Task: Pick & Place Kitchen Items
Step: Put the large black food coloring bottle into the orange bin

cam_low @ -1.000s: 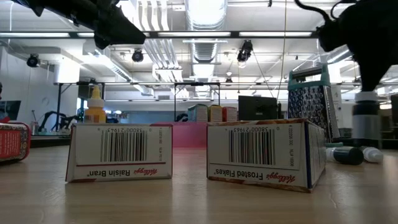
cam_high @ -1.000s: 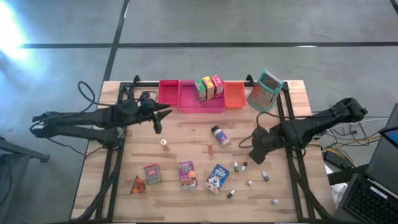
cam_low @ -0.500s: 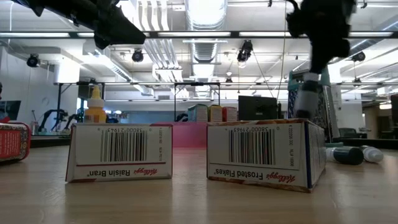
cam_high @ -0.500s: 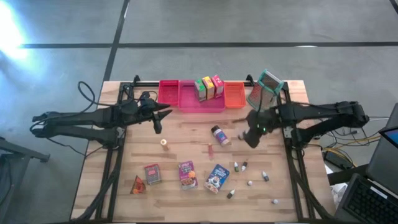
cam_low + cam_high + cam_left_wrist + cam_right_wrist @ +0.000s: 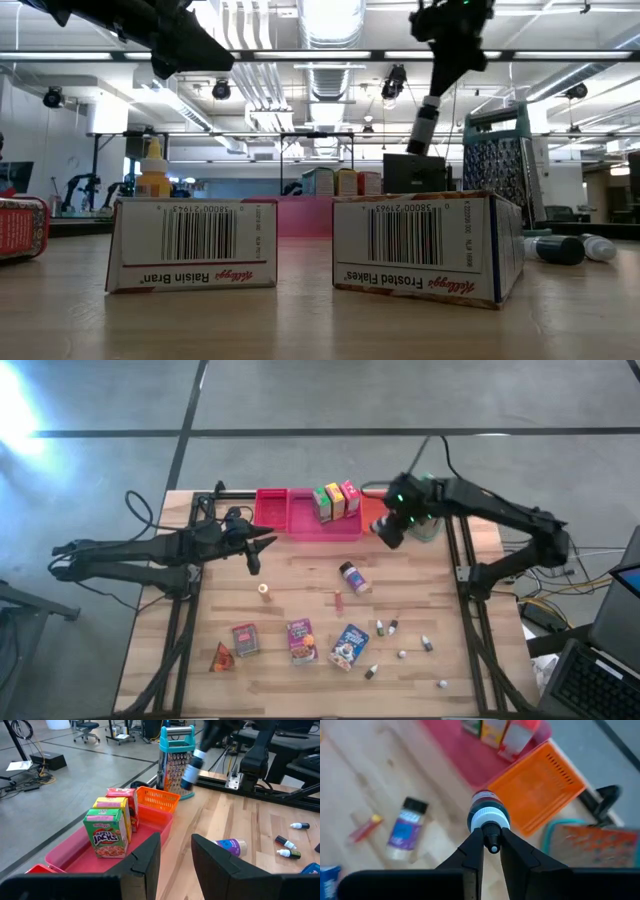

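The right pincer [image 5: 491, 846] is closed on a small dark-capped bottle [image 5: 488, 815], pinching it by its nozzle end so the body hangs free, and holds it in the air just at the near corner of the orange bin [image 5: 538, 790]. Taking that bin as the landmark: the pink bin [image 5: 322, 523] touches its side and carries three upright cereal boxes [image 5: 336, 500]; the grater [image 5: 175, 760] stands just beside its other end; the spice jar [image 5: 352, 577] lies on the bench [image 5: 300, 595] near it, and the remaining little bottles [image 5: 386, 627] and flat boxes [image 5: 300, 639] lie well apart, toward the bench's front edge. The step in hand looks like the carry, close to delivery. The next move calls for bringing the bottle fully over the orange bin's floor, lowering it, then letting go. The left pincer [image 5: 175, 855], slightly parted and holding nothing, waits well apart beyond the red bin [image 5: 270, 509].
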Controlling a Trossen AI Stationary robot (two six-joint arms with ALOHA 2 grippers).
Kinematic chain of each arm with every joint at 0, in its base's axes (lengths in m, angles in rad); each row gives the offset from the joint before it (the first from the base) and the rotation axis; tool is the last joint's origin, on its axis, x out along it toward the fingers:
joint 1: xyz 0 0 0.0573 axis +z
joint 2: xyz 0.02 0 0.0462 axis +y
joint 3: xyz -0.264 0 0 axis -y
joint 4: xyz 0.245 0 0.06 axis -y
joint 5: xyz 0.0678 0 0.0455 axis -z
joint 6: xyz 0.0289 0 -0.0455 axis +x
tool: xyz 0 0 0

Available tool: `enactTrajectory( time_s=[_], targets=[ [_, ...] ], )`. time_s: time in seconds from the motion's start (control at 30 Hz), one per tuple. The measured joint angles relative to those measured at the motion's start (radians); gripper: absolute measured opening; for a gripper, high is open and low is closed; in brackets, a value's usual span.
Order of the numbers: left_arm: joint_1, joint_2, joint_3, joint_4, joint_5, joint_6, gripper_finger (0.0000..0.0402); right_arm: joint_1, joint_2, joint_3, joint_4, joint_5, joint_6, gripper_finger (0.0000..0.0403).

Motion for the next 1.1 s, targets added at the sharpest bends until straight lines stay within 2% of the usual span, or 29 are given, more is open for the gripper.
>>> enactTrajectory(
  time_s=[0.23, 0.37, 0.47, 0.67, 0.77, 1.1],
  targets=[
    [0.0, 0.0, 0.0, 0.0, 0.0, 0.0, 0.0116, -0.139, 0.196, 0.22, -0.107, -0.013, -0.129, 0.0048],
    [0.0, 0.0, 0.0, 0.0, 0.0, 0.0, 0.0116, -0.204, 0.288, 0.305, -0.12, -0.075, -0.187, 0.0042],
    [0.0, 0.0, 0.0, -0.002, 0.0, 0.0, 0.0116, -0.242, 0.351, 0.355, -0.122, -0.08, -0.225, 0.0043],
    [0.0, 0.0, 0.0, -0.003, 0.0, 0.0, 0.0116, -0.303, 0.467, 0.434, -0.124, -0.088, -0.265, 0.005],
    [0.0, 0.0, 0.0, -0.003, 0.0, 0.0, 0.0116, -0.326, 0.513, 0.458, -0.123, -0.125, -0.288, 0.0044],
    [0.0, 0.0, 0.0, -0.007, 0.0, 0.0, 0.0116, -0.366, 0.626, 0.493, -0.123, -0.129, -0.327, 0.005]
  ],
)
